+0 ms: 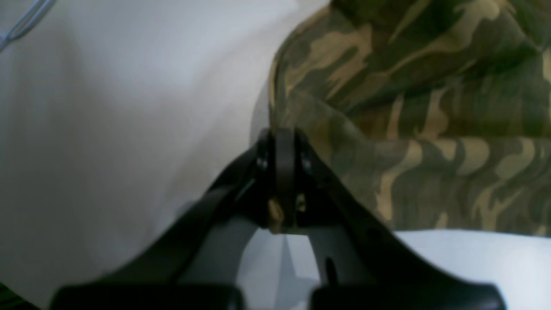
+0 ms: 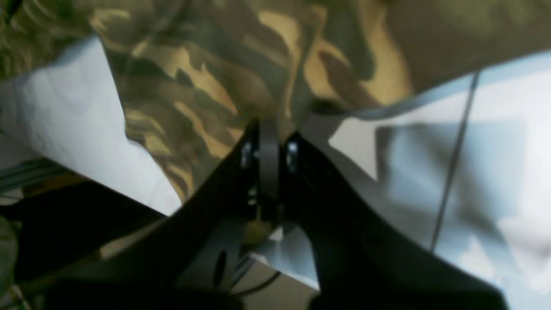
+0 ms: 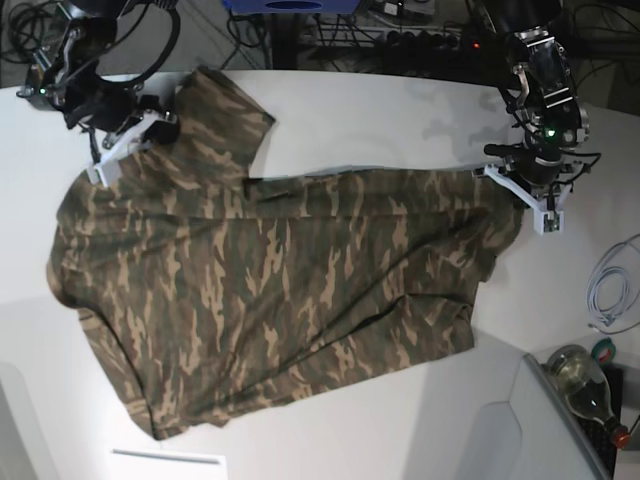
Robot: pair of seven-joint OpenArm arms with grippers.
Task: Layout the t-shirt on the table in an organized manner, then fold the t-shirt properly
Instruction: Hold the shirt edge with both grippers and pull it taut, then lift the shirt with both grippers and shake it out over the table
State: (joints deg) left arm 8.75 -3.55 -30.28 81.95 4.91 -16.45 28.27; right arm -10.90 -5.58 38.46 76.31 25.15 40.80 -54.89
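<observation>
Left gripper [image 1: 284, 142]: jaws pinched tight on the t-shirt's [image 3: 270, 290] edge
Right gripper [image 2: 269, 146]: clamped together on the shirt's cloth too
T-shirt: spread mostly flat on the white table [image 3: 400, 110], one grip at each far corner
Bottle [image 3: 585, 380]: sitting off the table's corner

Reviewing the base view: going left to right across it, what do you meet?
Right gripper shut on the shirt → camouflage-print soft cloth t-shirt spread on the white table → left gripper shut on the shirt's edge → coiled white cable.
</observation>
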